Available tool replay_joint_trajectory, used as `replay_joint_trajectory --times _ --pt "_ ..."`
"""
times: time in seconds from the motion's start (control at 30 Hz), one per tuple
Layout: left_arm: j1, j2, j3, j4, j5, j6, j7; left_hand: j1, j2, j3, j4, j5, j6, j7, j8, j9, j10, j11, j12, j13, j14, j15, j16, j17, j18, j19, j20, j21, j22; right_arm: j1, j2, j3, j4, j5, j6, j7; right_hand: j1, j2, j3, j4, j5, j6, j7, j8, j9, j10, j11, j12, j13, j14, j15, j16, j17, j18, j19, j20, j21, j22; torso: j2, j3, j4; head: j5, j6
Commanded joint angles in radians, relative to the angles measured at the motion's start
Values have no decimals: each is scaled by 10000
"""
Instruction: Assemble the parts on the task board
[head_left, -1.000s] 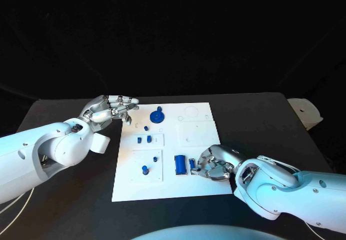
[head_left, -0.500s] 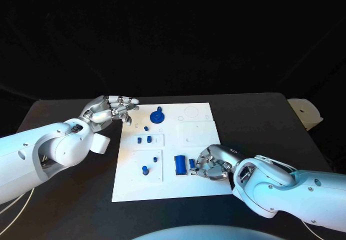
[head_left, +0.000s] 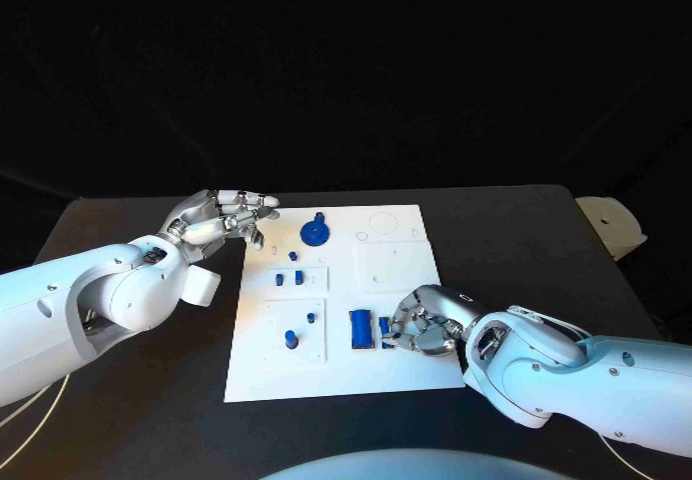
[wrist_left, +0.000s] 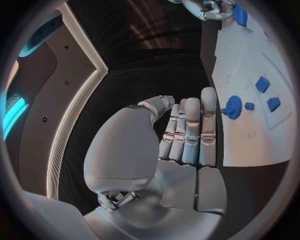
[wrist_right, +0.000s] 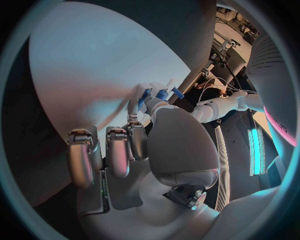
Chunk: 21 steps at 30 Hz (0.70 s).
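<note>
The white task board (head_left: 392, 268) lies mid-table. At its far end lies a blue gear (head_left: 315, 234), with two small blue blocks (head_left: 289, 279) below it and short blue pegs (head_left: 293, 340) near the front left. A long blue block (head_left: 361, 329) and a small blue piece (head_left: 385, 326) lie near the front. My right hand (head_left: 423, 325) hovers over the board beside them, fingers curled in; the small piece stays flat on the board. My left hand (head_left: 224, 218) hovers by the board's far left corner, fingers (wrist_left: 190, 127) straight and holding nothing; the gear (wrist_left: 233, 107) lies just beyond them.
A pale object (head_left: 611, 225) sits at the table's right edge. The black table (head_left: 130, 235) stretches left of the board under my left arm. The board's far right quarter (head_left: 387, 225) carries printed outlines.
My right hand has barely moved, its fingers still curled. The pieces and my left hand have stayed put.
</note>
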Motion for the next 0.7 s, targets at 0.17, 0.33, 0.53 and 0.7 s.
replay_joint_trajectory --times 0.17,0.33,0.53,0.7 --pt "3 20 3 14 46 154 45 -19 53 76 9 55 -19 -44 63 7 -55 2 63 14 -72 23 32 -13 154 8 24 -34 -17 -23 25 -18 -85 -17 -40 335 -283 -46 -208 84 -45 101 1 77 -13 330 -43 117 1697 955 -50 62 2227 -143 1028 -72 45 2633 1 2 -2 -12 9" --pt "2 20 3 14 46 152 43 -19 53 76 9 55 -19 -44 63 7 -55 2 63 14 -72 23 32 -13 154 8 24 -34 -17 -23 0 -17 -43 50 -332 483 -466 13 -372 87 23 97 5 76 -27 323 -39 90 1688 952 -45 56 2217 -143 1028 -69 45 2633 6 4 -7 -9 23" --pt "2 29 -1 6 47 144 49 -19 53 76 9 55 -19 -44 63 7 -55 2 63 14 -72 23 32 -13 154 8 24 -34 -17 -3 -204 12 60 640 -972 1178 -600 166 -581 67 412 4 22 22 -74 244 -23 -116 1600 928 -35 3 2111 -143 1028 -60 45 2633 -19 -2 -6 -8 50" --pt "-9 69 -49 -32 126 94 131 -62 49 68 32 46 -32 -37 62 5 -81 10 84 15 -74 30 40 -23 152 9 28 -41 -20 261 -442 36 -45 2730 -1369 2968 -407 188 -683 53 646 -434 206 -257 -204 -86 123 -866 1271 812 73 -244 1657 -96 963 12 -179 2568 -68 -23 -5 -55 159"
